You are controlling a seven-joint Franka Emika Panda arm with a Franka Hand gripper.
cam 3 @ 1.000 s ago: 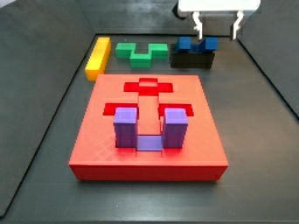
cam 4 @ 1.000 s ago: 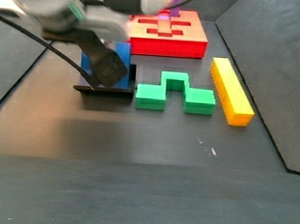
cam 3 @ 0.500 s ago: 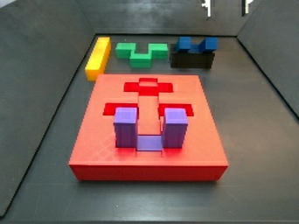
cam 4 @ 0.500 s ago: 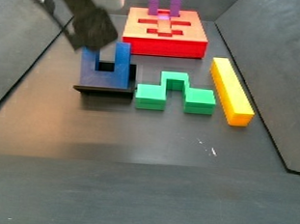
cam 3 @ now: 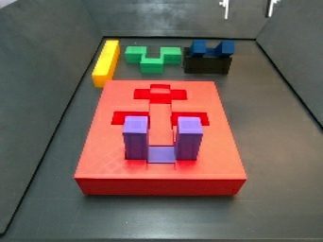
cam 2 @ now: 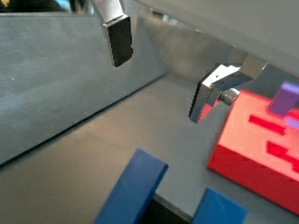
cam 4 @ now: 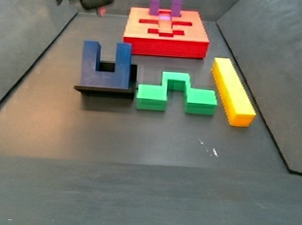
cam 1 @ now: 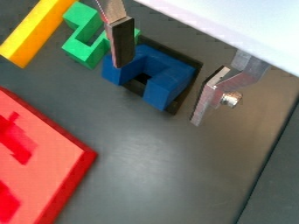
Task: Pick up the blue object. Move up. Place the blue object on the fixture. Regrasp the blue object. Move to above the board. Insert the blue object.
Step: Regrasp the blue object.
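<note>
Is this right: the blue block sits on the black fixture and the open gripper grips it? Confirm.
Not quite. The blue block does sit on the fixture, but the open gripper hangs above it empty, its fingers clear of the block, as a wrist view shows.

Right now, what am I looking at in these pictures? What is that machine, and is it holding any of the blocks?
This is a robot arm with a gripper that has two flat silver fingers with dark pads. Two cameras sit on its wrist and look down past the fingers; two more stand beside the table.

The gripper is up high, open and holding nothing. In both wrist views you see air between its fingers.

Below it, the dark blue U-shaped block stands on the small black fixture, prongs pointing up. Beside that lie a green notched block and a long yellow bar. The big red board has shaped holes cut in its top, and a lighter purple U-shaped block already stands in it.

Everything rests on a dark floor with low walls around it.
</note>
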